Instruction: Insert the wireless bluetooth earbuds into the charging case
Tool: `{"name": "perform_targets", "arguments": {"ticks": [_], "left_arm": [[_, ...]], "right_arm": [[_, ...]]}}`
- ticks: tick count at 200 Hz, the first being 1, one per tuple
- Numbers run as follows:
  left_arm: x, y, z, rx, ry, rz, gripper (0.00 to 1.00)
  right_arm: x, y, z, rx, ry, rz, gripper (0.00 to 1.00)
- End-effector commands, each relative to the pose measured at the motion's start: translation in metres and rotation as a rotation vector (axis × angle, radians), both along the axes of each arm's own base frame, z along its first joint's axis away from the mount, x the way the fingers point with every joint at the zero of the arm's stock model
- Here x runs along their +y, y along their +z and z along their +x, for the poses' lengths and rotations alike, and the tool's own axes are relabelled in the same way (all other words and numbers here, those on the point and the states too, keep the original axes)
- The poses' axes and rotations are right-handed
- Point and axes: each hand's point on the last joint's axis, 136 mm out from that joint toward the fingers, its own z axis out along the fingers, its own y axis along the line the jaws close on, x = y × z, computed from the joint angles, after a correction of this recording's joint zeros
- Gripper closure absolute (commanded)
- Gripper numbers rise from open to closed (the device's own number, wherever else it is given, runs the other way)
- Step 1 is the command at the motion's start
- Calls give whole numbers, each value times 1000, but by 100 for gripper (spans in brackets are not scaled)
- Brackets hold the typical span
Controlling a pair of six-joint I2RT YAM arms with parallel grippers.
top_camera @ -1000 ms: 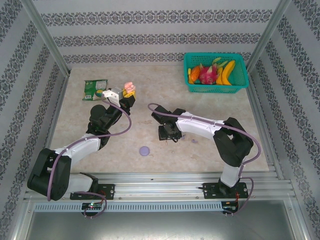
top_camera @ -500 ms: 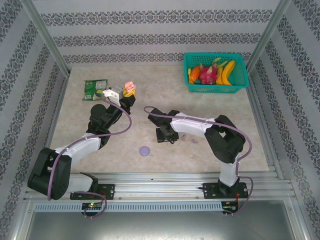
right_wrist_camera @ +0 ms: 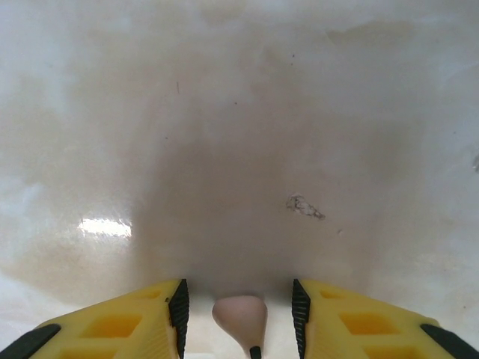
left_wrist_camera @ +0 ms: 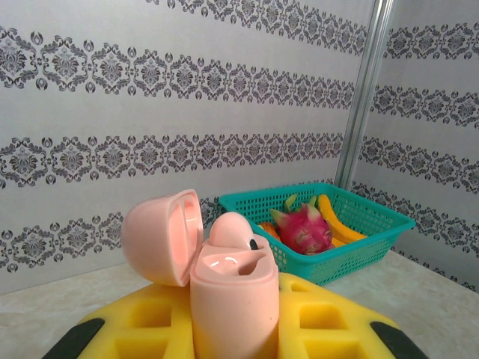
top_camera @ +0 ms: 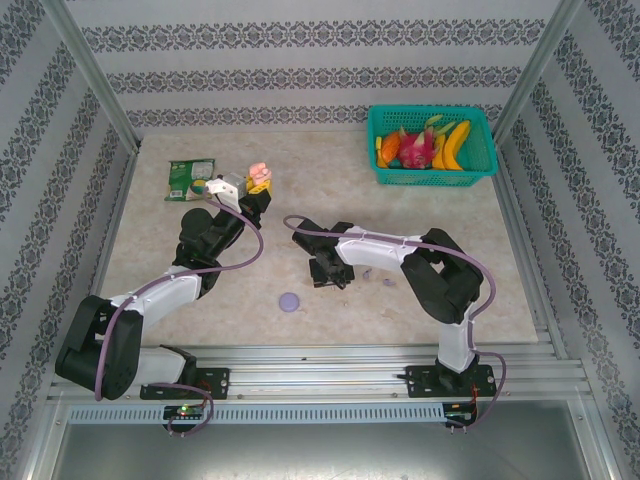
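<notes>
Near edge of table (top_camera: 480,260): purple case (top_camera: 290,301), a flat round disc, lies alone left of centre, well apart from both grippers.

Mid-table: right gripper (top_camera: 330,272) is down at the surface. In the wrist view the pink earbud (right_wrist_camera: 239,318) lies on the table between the two pads (right_wrist_camera: 178,308), with a narrow gap on each side. The fingers straddle it, part-open, with nothing gripped yet. Its dark-tipped stem points back toward the wrist. A small purple speck (top_camera: 385,279) sits just right of this gripper. It is possibly a purple earbud, but too small to confirm.

Toward the far left corner: left gripper (top_camera: 258,188) is raised off the table, fingers clamped narrow on the body of the pink charging case (left_wrist_camera: 233,299). The lid (left_wrist_camera: 161,235) is hinged open to the left. One seated earbud (left_wrist_camera: 230,230) is already in the case.

Far edge: green packet (top_camera: 187,180) just left of the held case; basket (top_camera: 432,140) of fruit in the far right corner.

Risks from here:
- The earbud is small, smooth and rounded. An off-centre pinch could squirt it out forward.
- Pads riding too high would close over it and miss.
- A grip on the bulb alone may let it rotate, so the stem misaligns with the pocket.
- Pushing into the hand-held case could tilt it or knock the seated earbud loose.
</notes>
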Motion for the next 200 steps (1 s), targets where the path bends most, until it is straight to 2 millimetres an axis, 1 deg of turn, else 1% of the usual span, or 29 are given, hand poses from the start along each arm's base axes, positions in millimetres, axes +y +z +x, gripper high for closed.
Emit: {"name": "perform_targets", "arguments": {"ticks": [1, 33, 71, 100, 139, 200], "left_arm": [[2, 21, 0, -53, -8, -32, 100], [1, 21, 0, -51, -9, -33, 100], [1, 20, 1, -51, -9, -33, 100], [1, 19, 1, -48, -10, -35, 100], [1, 18, 2, -47, -11, -36, 100], [0, 18, 2, -45, -13, -38, 100]], "right_arm": [[3, -1, -2, -3, 5, -18, 58], [3, -4, -2, 0, 3, -23, 61], [3, -3, -2, -2, 5, -19, 63], [3, -3, -4, 0, 8, -20, 65], [3, -3, -6, 0, 9, -21, 65], [-3, -5, -11, 2, -4, -30, 65]]}}
